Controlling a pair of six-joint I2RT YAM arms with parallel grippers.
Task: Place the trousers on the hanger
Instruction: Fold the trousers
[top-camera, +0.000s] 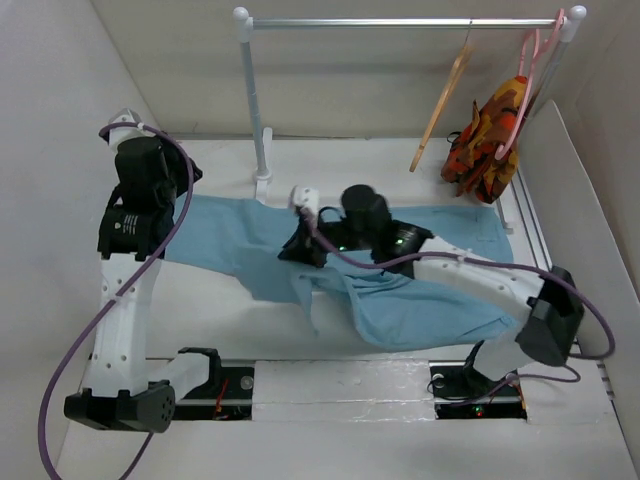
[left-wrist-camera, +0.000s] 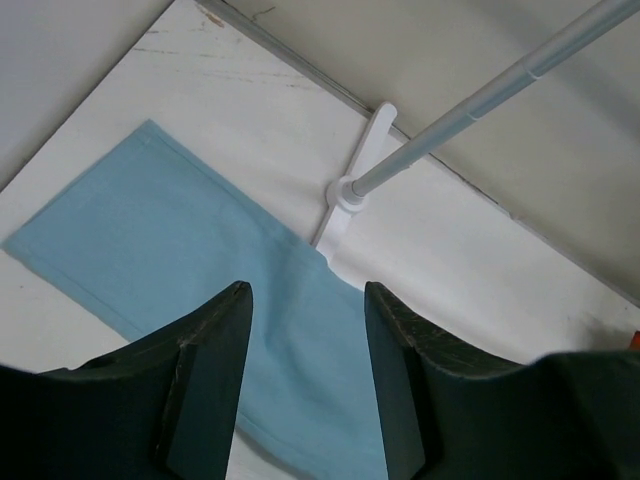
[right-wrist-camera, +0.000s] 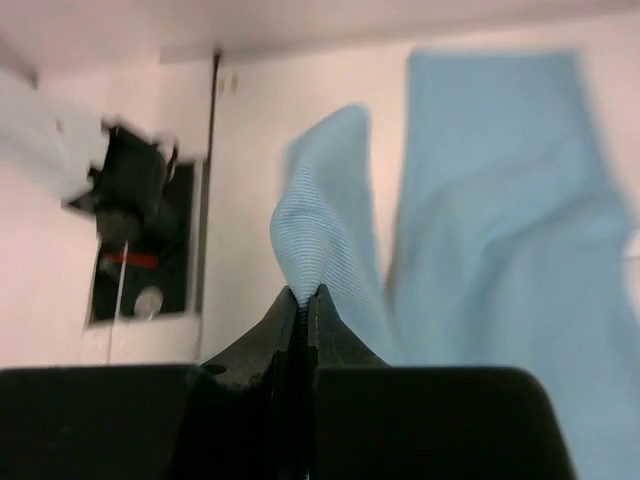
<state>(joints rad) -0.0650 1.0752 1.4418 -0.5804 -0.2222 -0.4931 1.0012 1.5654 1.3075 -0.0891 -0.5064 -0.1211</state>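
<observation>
A white table is boxed in by plain white walls. Beyond the right pincer, along the far side, a silver clothes rail runs level on two white posts. The left post stands just beyond that pincer, slightly to its left, on a flat white foot. Well off to the pincer's right and farther back, near the rail's right end, a pink plastic hanger hangs from the rail. It carries a crumpled orange, red and yellow patterned garment. Seen from the left pincer, the same foot lies straight ahead of the fingertips, and the left post slants away up and to the right.
</observation>
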